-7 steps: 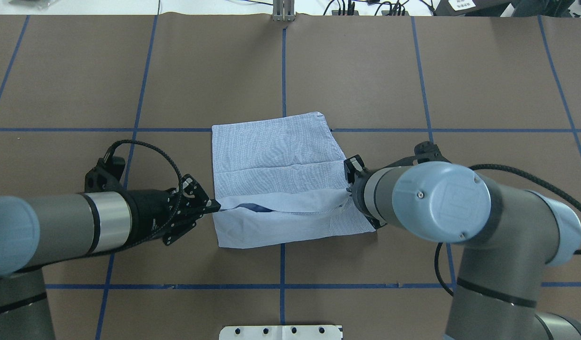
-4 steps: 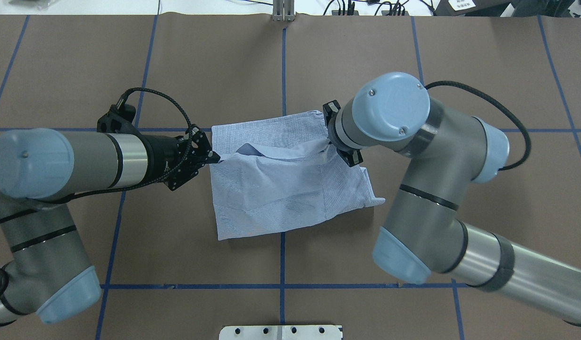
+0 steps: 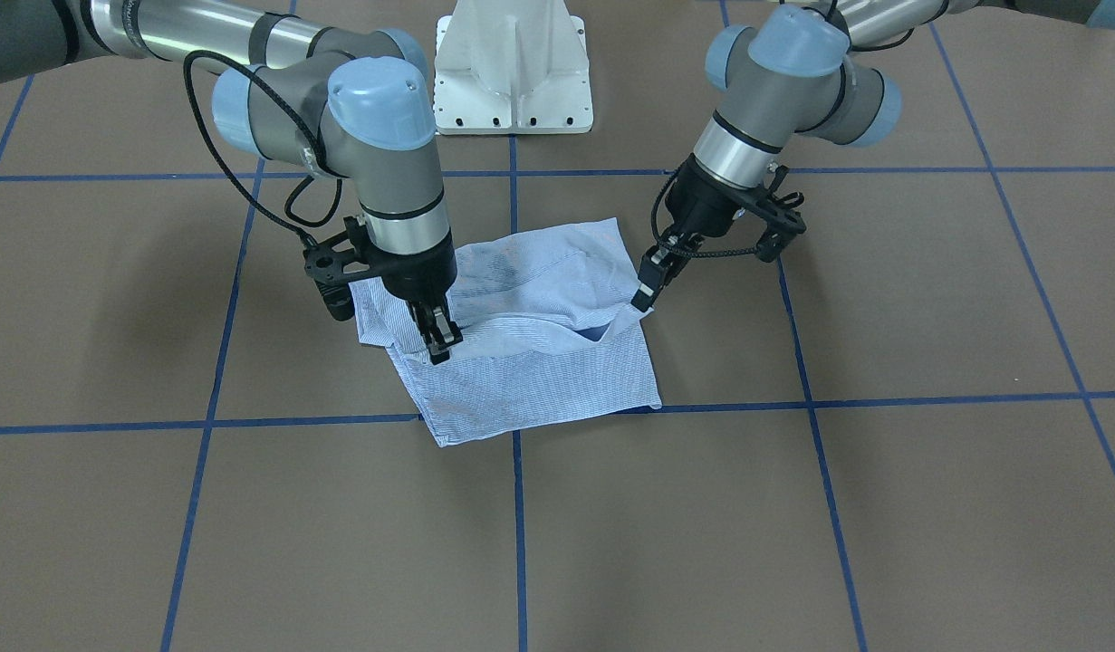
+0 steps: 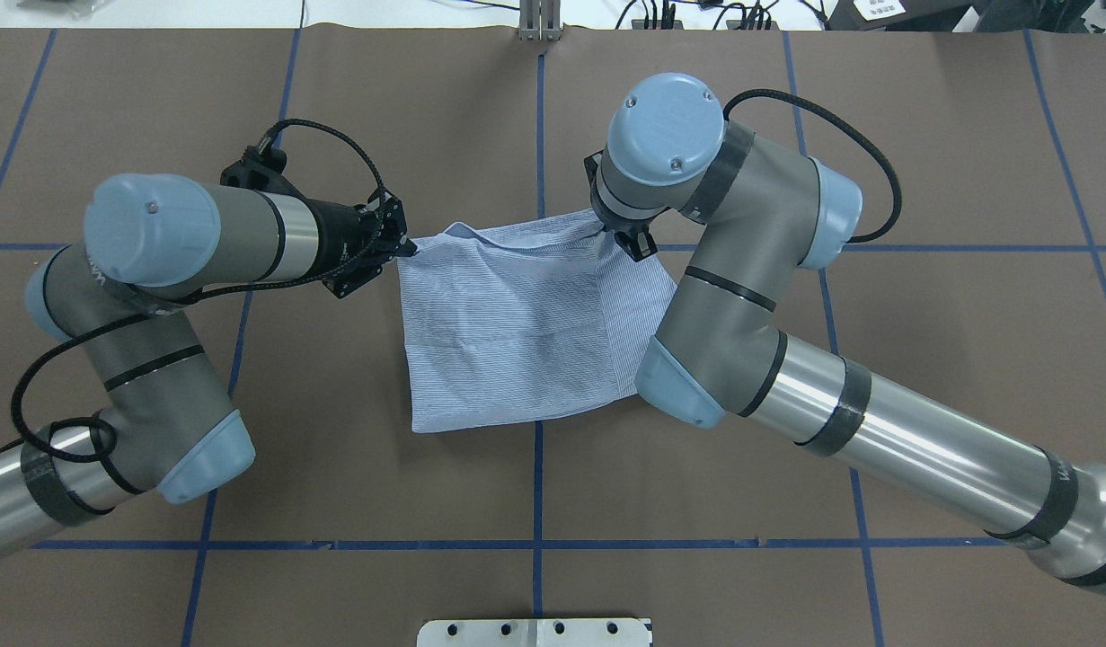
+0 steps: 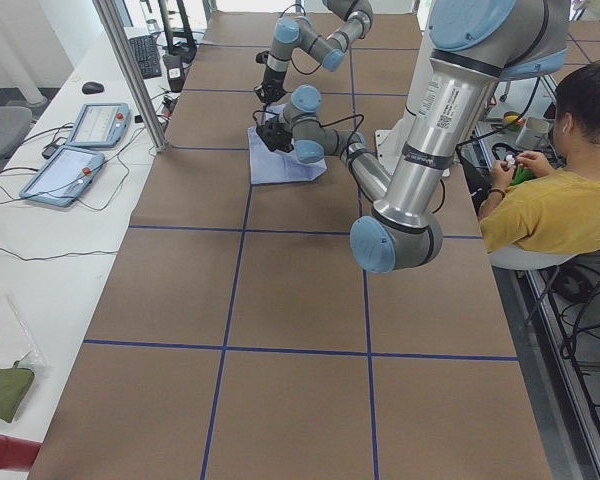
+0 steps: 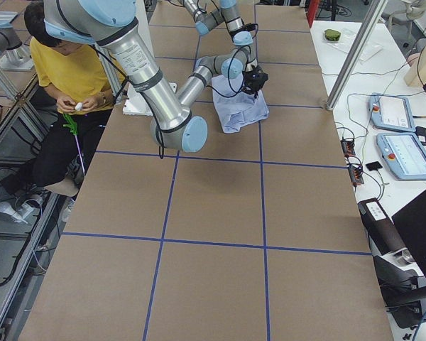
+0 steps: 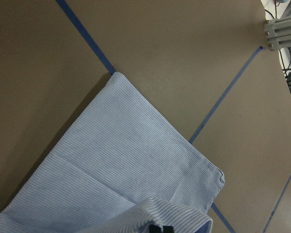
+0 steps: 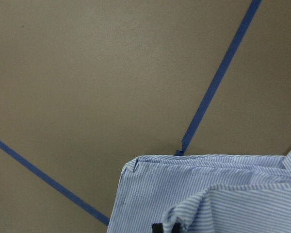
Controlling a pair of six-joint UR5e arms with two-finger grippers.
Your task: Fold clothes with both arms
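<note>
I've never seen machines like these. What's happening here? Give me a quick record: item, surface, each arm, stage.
Item: striped light blue shirt, partly folded into a rough rectangle
Surface: brown table marked with blue tape lines
Left arm: jaws pinch the shirt's raised edge at its left end
Right arm: jaws pinch the same edge at its right end
Stage: the held edge is up over the shirt's far part; the fold is not yet laid down
</note>
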